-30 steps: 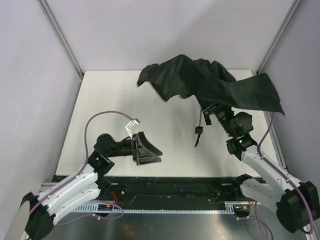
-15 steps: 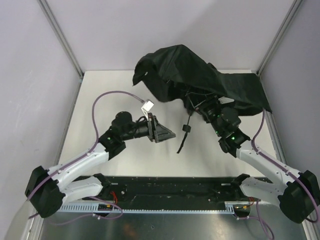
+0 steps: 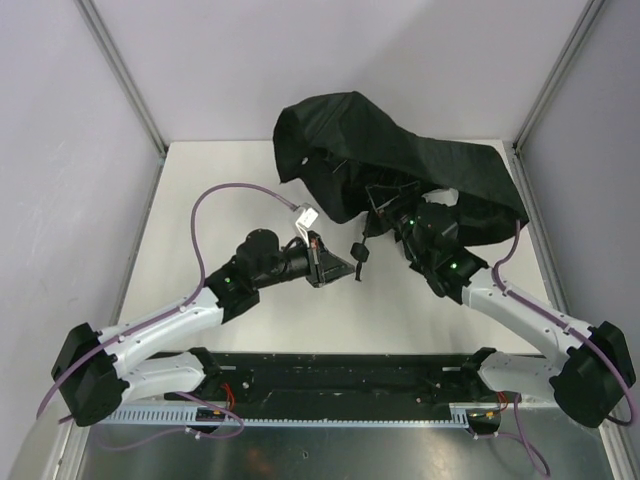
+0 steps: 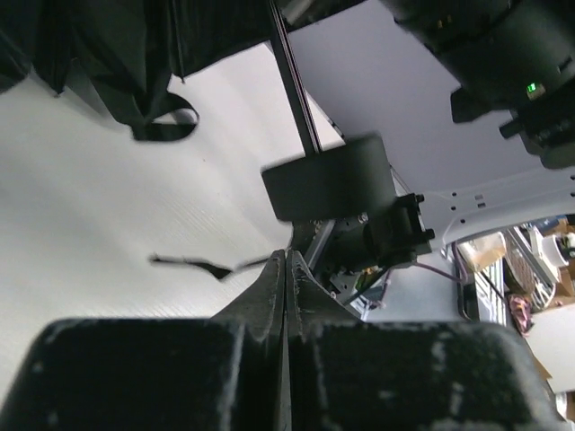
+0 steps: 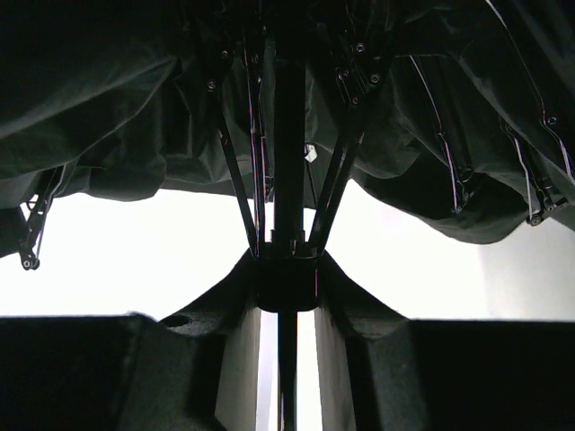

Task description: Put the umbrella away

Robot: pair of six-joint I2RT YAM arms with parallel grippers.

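The right end effector (image 5: 287, 274) clamps the shaft (image 5: 289, 162) of the umbrella (image 3: 400, 165), whose half-open black fabric hangs above the far right of the desk (image 3: 200, 190). The left end effector (image 4: 286, 259) is closed, fingers pressed together, above the desk's middle. The handle (image 4: 328, 187) is just beyond its tips.

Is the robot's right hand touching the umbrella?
Touching. The right wrist view shows the right hand with its fingers pressed against both sides of the black collar on the umbrella shaft.
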